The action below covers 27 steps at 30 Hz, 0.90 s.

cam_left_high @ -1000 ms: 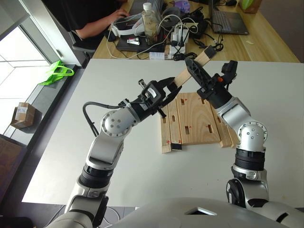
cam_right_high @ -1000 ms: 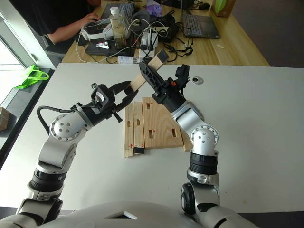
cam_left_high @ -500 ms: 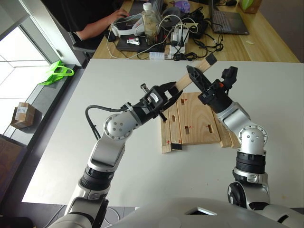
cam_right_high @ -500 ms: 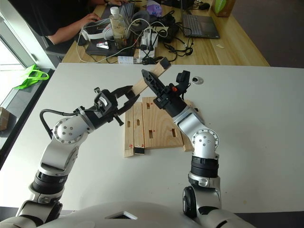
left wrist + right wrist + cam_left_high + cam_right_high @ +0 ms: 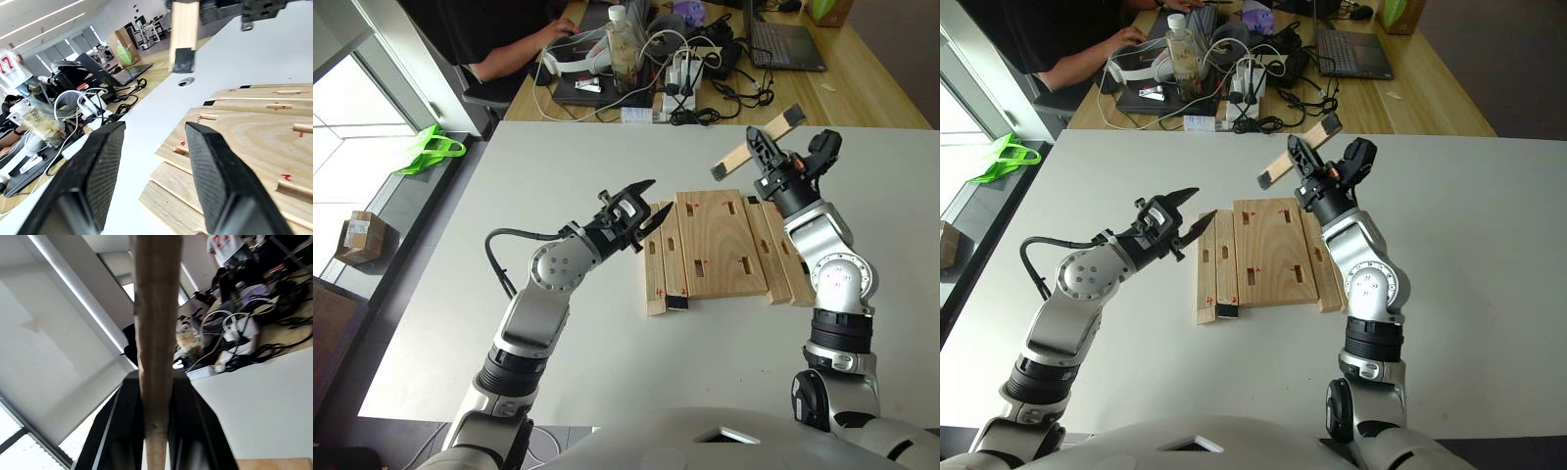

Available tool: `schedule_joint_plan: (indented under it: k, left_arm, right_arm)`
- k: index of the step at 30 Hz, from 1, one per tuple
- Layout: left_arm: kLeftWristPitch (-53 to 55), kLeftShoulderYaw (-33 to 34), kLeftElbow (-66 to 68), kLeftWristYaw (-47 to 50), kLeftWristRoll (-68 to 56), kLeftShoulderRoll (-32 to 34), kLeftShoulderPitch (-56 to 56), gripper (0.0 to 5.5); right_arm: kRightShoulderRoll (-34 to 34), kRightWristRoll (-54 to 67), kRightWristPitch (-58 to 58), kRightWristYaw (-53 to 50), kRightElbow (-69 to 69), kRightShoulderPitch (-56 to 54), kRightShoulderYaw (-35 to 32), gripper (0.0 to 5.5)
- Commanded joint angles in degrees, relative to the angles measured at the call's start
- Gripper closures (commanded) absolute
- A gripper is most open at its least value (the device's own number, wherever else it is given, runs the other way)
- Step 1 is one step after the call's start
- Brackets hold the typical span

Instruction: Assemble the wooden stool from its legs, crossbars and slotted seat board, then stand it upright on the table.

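"Which piece has it got hold of?"

"A pale wooden bar with dark end caps (image 5: 732,164). The right claw (image 5: 766,149) is clamped around its middle. It holds the bar tilted in the air, above the far right corner of the flat slotted plywood seat board (image 5: 720,245)."

"And the board itself?"

"It lies flat on the white table (image 5: 558,157), roughly in the middle. Narrow wooden slats (image 5: 656,269) lie right against its left and right edges."

"What about the other arm?"

"The left claw (image 5: 662,194) hangs just beside the far left end of those slats. Its fingers are spread apart with nothing between them, and it's well apart from the bar."
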Motion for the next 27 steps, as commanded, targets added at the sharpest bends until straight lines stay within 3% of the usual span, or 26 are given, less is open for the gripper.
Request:
schedule_joint_plan:
  k: [1,6,10,14,27]
  left_arm:
    - [5.0,5.1,1.2,5.7,-1.2,-3.8,-0.6,3.27]
    - [10.8,11.6,0.7,12.6,-4.9,-9.9,-0.4,3.27]
    - [12.7,15.8,-0.4,17.8,-7.1,-14.0,1.1,3.27]
    - [11.9,17.3,-1.5,21.3,-7.6,-16.6,2.4,3.27]
    - [10.6,17.4,-4.9,26.6,-7.0,-19.9,6.7,3.27]
  right_arm:
    - [-3.6,-15.8,-7.4,-3.2,1.3,2.4,5.5,5.12]
    - [-5.0,-20.6,-9.6,-3.1,2.1,8.8,4.1,5.12]
    - [-7.7,-17.6,-9.9,-0.6,3.2,12.0,-2.7,5.12]
    - [-9.9,-13.7,-6.5,2.8,7.2,12.1,-7.3,5.12]
    - [-12.5,-9.1,3.6,8.6,2.3,15.7,-7.7,5.12]
